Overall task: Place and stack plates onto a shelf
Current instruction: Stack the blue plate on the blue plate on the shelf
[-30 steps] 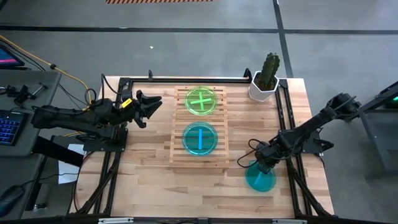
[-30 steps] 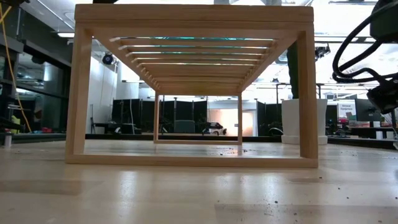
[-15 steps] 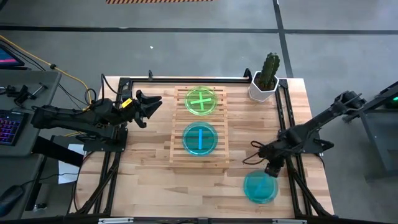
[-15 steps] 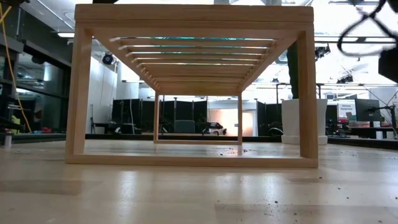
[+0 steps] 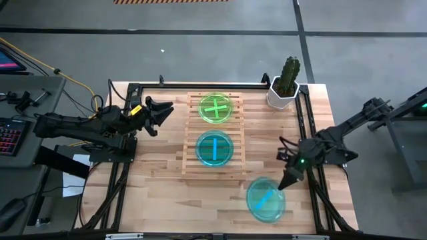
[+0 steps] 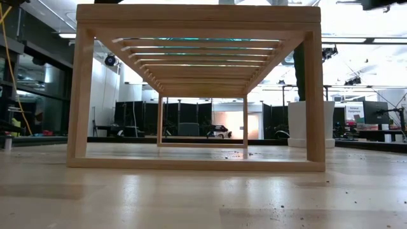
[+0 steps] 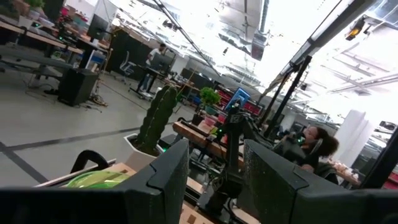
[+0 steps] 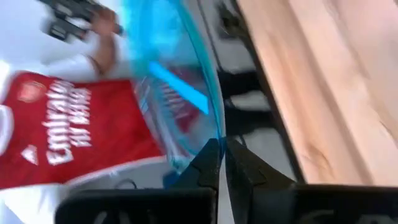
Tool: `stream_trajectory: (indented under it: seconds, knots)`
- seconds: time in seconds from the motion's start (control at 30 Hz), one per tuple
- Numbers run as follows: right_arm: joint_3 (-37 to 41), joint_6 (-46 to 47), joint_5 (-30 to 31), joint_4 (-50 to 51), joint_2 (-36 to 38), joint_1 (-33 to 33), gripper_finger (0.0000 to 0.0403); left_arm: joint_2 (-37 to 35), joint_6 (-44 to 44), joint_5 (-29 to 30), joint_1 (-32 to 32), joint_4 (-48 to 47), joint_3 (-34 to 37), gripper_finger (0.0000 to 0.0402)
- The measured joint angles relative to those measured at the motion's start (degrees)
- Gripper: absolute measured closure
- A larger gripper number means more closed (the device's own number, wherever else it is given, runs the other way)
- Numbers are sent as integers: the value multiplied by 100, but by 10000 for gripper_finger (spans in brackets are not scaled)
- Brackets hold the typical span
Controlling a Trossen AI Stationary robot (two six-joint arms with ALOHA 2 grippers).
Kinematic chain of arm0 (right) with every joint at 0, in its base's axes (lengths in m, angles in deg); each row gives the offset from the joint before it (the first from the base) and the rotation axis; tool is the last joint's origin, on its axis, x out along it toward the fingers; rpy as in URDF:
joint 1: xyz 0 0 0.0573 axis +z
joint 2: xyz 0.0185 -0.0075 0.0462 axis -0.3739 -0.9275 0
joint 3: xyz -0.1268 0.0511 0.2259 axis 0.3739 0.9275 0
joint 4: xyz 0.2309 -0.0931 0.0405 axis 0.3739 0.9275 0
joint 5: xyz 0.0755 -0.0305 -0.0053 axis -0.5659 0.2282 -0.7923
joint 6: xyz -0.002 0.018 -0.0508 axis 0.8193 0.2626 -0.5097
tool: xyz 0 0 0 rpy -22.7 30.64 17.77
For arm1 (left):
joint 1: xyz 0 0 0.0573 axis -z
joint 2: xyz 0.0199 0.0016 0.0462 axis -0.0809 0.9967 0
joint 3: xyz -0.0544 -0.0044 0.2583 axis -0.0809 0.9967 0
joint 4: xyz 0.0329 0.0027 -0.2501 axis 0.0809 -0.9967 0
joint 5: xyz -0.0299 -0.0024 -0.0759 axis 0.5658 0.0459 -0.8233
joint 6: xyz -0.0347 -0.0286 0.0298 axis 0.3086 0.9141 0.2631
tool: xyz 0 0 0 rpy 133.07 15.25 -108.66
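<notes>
The right gripper [image 5: 283, 185] hung over the table's front right part, its two dark fingers [image 8: 208, 163] pinched on a plate's rim. The left gripper [image 5: 162, 111] waited at the left edge, fingers spread apart.

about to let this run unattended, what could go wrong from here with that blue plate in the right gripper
The right gripper pinches only the rim of the lifted blue plate, as the right wrist view shows, so the plate could slip or swing loose. On the shelf, the blue plate already there offers a small target; an off-centre release might slide off. The cactus pot stands near the shelf's far corner, and a wide swing could clip it.
</notes>
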Motion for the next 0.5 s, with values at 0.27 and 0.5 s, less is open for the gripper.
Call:
stream_trajectory:
  seconds: [0.27, 0.5]
  knots:
    - [-1339, -1166, 910, 166, -667, -856, 403, 0, -2, 165, 1, 0, 0, 257]
    - [-2517, -1493, 1079, 741, -1882, -2209, 403, 1, -92, 180, 1, 2, 0, 257]
